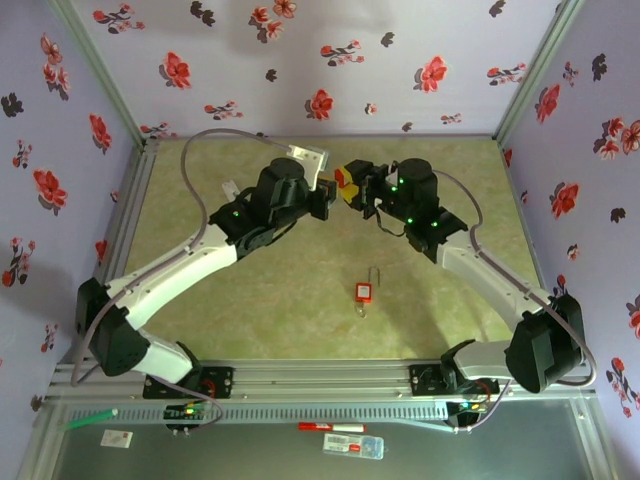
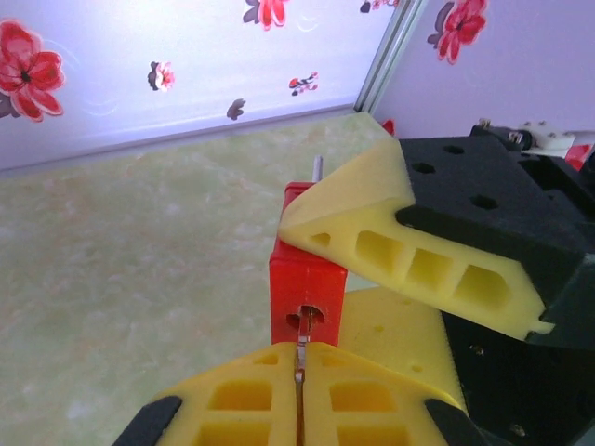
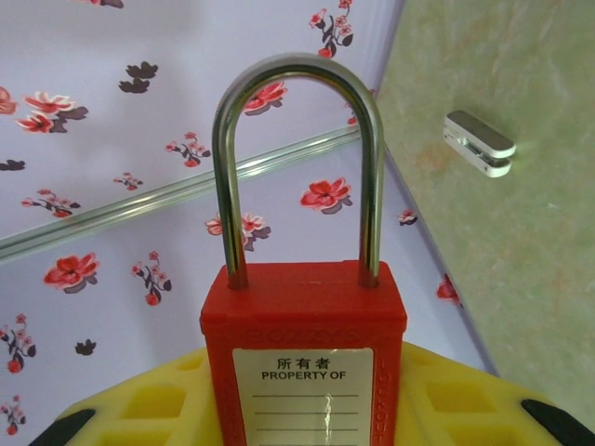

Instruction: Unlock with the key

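Upper centre of the overhead view: we see the left gripper (image 2: 300,360) pinched on the key (image 2: 301,346), whose tip meets the keyhole (image 2: 305,319) of the red padlock (image 3: 305,344). The right gripper (image 3: 305,409) clamps that padlock, its shackle (image 3: 297,67) seated. A second padlock (image 1: 364,292) lies mid-frame on the table (image 1: 250,310).

top: high behind bases, looking down | wrists: close-up — both share red padlock (image 2: 307,283) (image 3: 305,311)

Red padlock (image 3: 305,353), steel shackle (image 3: 297,158) closed (white label (image 3: 302,390)); key (image 2: 301,360) in keyhole (image 2: 304,319).
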Robot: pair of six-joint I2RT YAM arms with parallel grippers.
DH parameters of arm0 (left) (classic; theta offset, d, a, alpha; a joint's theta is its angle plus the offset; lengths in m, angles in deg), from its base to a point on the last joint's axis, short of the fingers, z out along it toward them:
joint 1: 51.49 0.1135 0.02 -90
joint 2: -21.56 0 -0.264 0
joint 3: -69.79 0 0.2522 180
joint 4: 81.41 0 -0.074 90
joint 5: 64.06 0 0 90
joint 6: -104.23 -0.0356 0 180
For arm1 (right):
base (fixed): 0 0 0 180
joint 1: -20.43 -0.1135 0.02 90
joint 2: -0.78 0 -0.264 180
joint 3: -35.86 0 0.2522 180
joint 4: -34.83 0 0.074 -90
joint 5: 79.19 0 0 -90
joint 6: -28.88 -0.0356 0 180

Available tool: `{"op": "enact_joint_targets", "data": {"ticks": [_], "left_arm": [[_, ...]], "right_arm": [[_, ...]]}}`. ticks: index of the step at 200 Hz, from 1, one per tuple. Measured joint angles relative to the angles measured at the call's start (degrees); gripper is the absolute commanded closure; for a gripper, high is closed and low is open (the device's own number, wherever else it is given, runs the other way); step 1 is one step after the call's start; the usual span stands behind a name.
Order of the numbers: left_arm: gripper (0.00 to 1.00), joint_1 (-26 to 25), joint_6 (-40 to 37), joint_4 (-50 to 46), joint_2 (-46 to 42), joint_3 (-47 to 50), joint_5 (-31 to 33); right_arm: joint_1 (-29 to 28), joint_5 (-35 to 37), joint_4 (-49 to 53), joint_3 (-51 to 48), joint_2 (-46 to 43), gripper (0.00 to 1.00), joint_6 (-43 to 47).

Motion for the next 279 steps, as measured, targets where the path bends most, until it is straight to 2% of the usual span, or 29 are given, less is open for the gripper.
{"op": "enact_joint_targets", "data": {"ticks": [31,53,101,134,155,192,242,269,279], "left_arm": [[1.00,1.2,5.2,7.3,0.3,2.4,-3.3],[1.00,0.8,5.0,10.4,1.2,2.7,-2.8],[1.00,-0.3,-3.6,15.1,0.9,5.0,0.6],[1.00,-0.6,-11.3,13.1,0.1,5.0,0.9],[1.00,-1.1,-16.7,10.6,-0.2,4.4,0.9],[1.00,-1.4,-22.1,8.7,-0.9,4.1,0.5],[1.00,-1.4,-21.5,13.0,-1.2,6.4,0.0],[1.00,-0.8,-15.4,17.8,-1.2,8.6,-1.9],[0.95,-0.4,-12.4,18.6,-0.9,8.7,-3.0]], "right_arm": [[0.2,2.1,-1.2,-0.3,-0.4,1.00,-1.3],[0.5,3.4,-2.9,-0.8,-0.4,1.00,-2.8],[0.8,3.3,-4.2,-1.5,-0.4,1.00,-4.9],[0.8,1.6,-3.5,-1.7,-0.7,1.00,-4.3],[0.6,-1.7,-0.2,-1.1,-1.2,1.00,-1.5],[0.3,-2.4,8.9,3.2,-1.4,1.00,5.0],[0.3,-2.3,8.8,3.3,-1.7,1.00,5.7],[0.3,-1.5,8.8,3.3,-1.7,1.00,5.7],[0.3,-0.9,8.7,3.3,-1.7,1.00,5.7]]}}
